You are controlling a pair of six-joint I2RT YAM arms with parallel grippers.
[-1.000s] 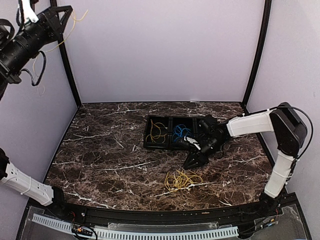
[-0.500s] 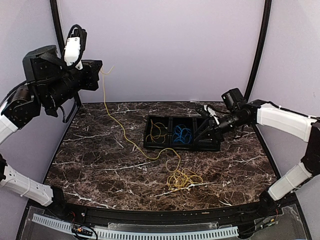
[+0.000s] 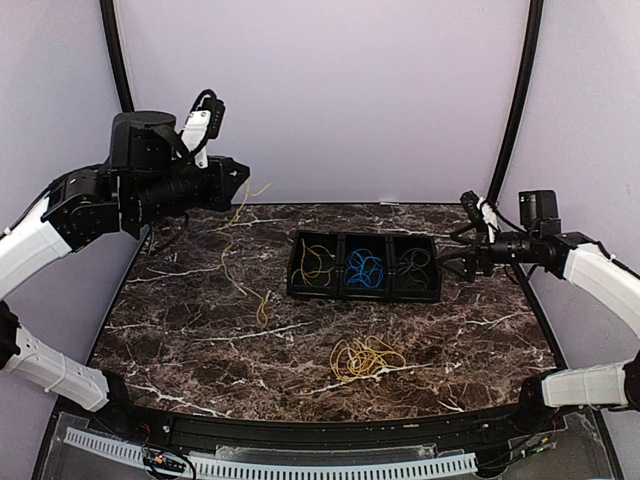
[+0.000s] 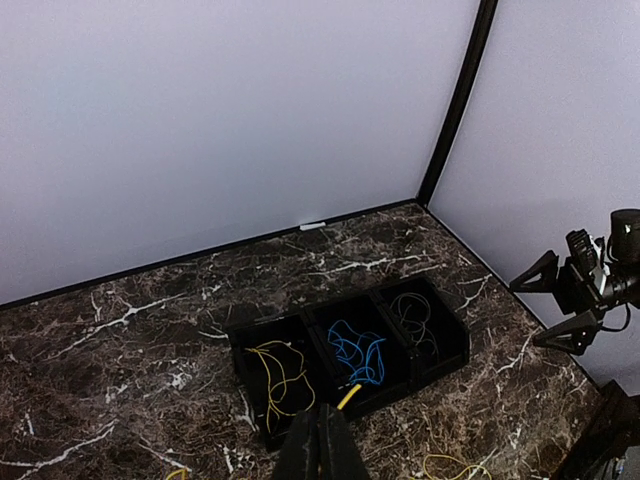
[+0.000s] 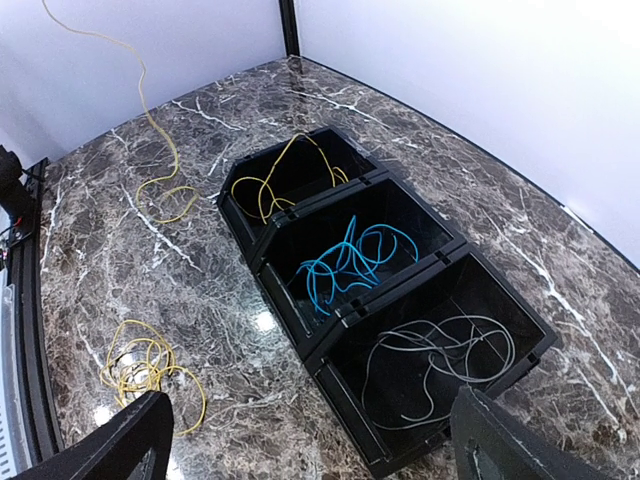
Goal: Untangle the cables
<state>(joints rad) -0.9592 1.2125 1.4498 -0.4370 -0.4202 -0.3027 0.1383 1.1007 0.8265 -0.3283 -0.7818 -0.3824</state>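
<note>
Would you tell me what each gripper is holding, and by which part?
The left gripper pinches a yellow cable near one end; the right gripper holds nothing.

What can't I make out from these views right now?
- Left wrist view: the shut left claw hides its grip on the thin yellow hanging cable; only a stub shows.
- Left wrist view: the bottom edge cuts off the loose yellow cable tangle on the marble table.
- Top view: the thin dark cable in the black three-bin plastic tray nearly vanishes against it.
</note>
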